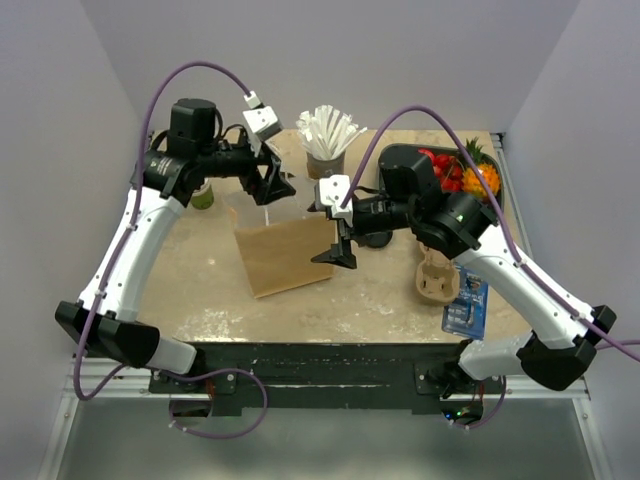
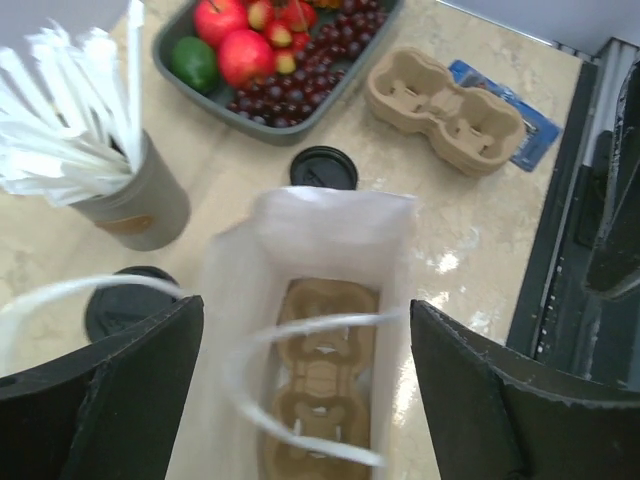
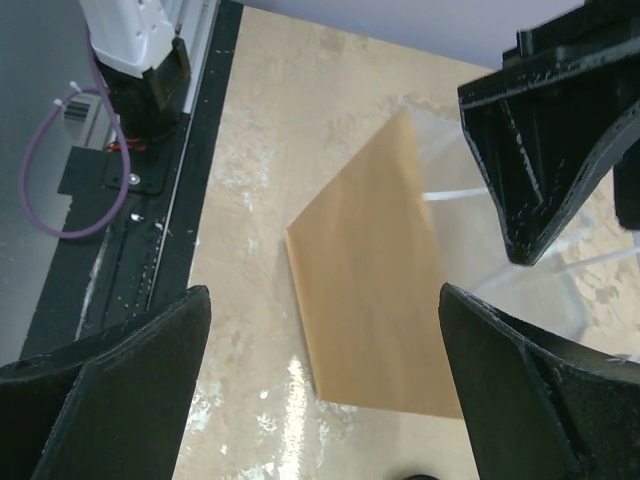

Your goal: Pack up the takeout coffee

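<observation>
The takeout coffee, a small green cup, stands at the back left, mostly hidden behind my left arm. A paper bag stands open in the middle of the table, brown outside and white inside. My left gripper hangs open over the bag's mouth. Its fingers straddle the white handles and grip nothing. A brown cup carrier lies on the bag's floor. My right gripper is open and holds nothing, beside the bag's right side.
A grey cup of white straws stands at the back. The dark fruit tray is at the back right. A second cup carrier and a blue packet lie on the right. Black lids lie near the bag.
</observation>
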